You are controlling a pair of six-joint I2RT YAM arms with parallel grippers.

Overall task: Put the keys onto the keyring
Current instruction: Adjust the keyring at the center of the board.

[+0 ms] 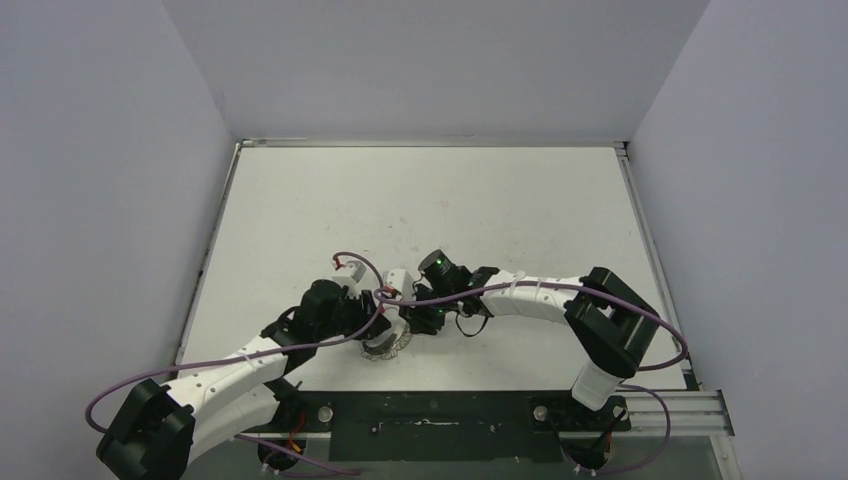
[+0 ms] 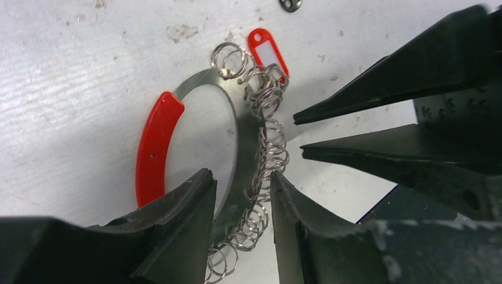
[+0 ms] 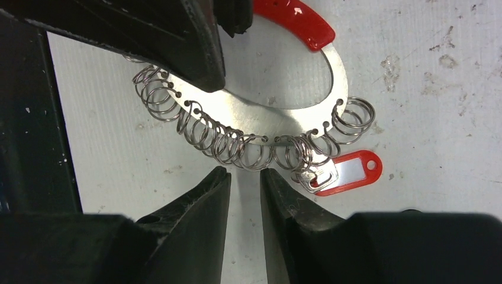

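The keyring [image 2: 240, 127] is a flat metal ring lying on the table, with a red sleeve [image 2: 155, 145] over one arc and several small split rings [image 2: 269, 151] along its edge. My left gripper [image 2: 241, 177] is part open over its band and rings; one of its fingers [image 3: 195, 53] covers the band in the right wrist view. A small silver key [image 3: 317, 177] hangs from one split ring beside a red tag [image 3: 349, 171]. A loose dark-headed key [image 2: 290, 5] lies farther off. My right gripper [image 3: 244, 171] is open by a narrow gap, empty, its tips just short of the split rings.
Both arms meet near the table's front edge [image 1: 430, 392], over the keyring [image 1: 388, 348]. Purple cables [image 1: 350, 262] loop above the left wrist. The white tabletop [image 1: 430, 200] stretches to the back wall, with walls on either side.
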